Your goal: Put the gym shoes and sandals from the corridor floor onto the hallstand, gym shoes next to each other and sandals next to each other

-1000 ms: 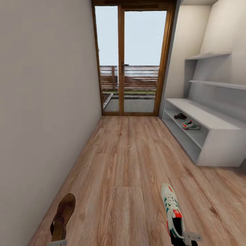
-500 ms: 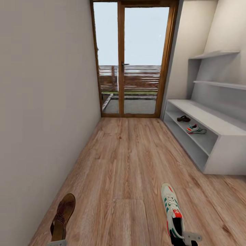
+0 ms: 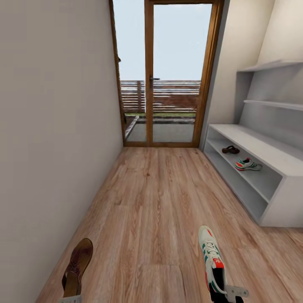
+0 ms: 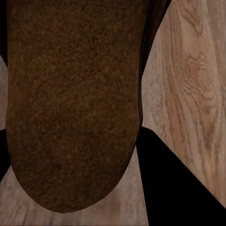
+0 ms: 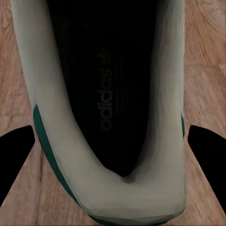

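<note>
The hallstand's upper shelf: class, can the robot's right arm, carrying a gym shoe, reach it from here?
Probably not yet. The right gripper holds its gym shoe over open floor; the hallstand is well ahead, to the right.

The corridor floor (image 3: 155,198) runs ahead to a glazed door (image 3: 168,71) at the far end, with a bare wall (image 3: 50,126) along the left. The hallstand (image 3: 273,168) stands against the right wall, stepped shelves (image 3: 273,103) above it. On its upper open shelf lie a sandal (image 3: 230,149), farther back, and a gym shoe (image 3: 248,164), nearer. Close in, a second sandal (image 3: 77,267) is at the left and a second gym shoe (image 3: 213,257) at the right, both over the floor.
</note>
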### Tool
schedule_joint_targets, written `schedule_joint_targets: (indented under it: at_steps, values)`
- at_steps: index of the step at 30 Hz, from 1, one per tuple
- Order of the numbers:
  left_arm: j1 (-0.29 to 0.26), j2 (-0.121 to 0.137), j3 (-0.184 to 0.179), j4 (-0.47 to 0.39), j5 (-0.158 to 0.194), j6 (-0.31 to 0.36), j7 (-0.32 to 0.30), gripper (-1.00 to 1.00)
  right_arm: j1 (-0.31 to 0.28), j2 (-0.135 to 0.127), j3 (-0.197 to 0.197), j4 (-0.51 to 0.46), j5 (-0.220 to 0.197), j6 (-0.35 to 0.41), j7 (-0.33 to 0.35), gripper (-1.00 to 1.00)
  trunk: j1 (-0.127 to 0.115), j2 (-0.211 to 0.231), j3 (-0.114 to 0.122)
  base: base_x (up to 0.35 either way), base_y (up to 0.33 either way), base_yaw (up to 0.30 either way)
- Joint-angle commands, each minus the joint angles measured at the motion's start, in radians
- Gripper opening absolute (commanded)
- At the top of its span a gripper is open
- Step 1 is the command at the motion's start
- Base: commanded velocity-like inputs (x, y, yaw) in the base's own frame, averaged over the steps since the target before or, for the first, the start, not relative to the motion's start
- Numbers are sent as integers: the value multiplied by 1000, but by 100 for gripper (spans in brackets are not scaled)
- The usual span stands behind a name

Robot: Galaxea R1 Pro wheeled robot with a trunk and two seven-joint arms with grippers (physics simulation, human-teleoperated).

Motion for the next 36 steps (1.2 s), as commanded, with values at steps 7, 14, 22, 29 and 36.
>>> schedule_joint_targets:
  at_steps: [7, 14, 22, 29, 36]
  values:
    - [-1, 0, 9, 0, -6, -3, -7, -100, -1, 1, -6, 1, 4, -3, 2, -100, 0, 0, -1, 338, 0, 0]
    - [-1, 0, 9, 0, -6, -3, -7, -100, -1, 1, -6, 1, 4, -3, 2, -100, 0, 0, -1, 338, 0, 0]
    - [-1, 0, 9, 0, -6, -3, -7, -100, -1, 0, -6, 1, 4, -3, 2, -100, 0, 0, -1, 338, 0, 0]
    - [-1, 1, 9, 0, -6, -3, -7, -100, -1, 1, -6, 1, 4, -2, 2, -100, 0, 0, -1, 338, 0, 0]
    - [-1, 1, 9, 0, -6, -3, -7, -100, -1, 1, -6, 1, 4, -2, 2, -100, 0, 0, -1, 338, 0, 0]
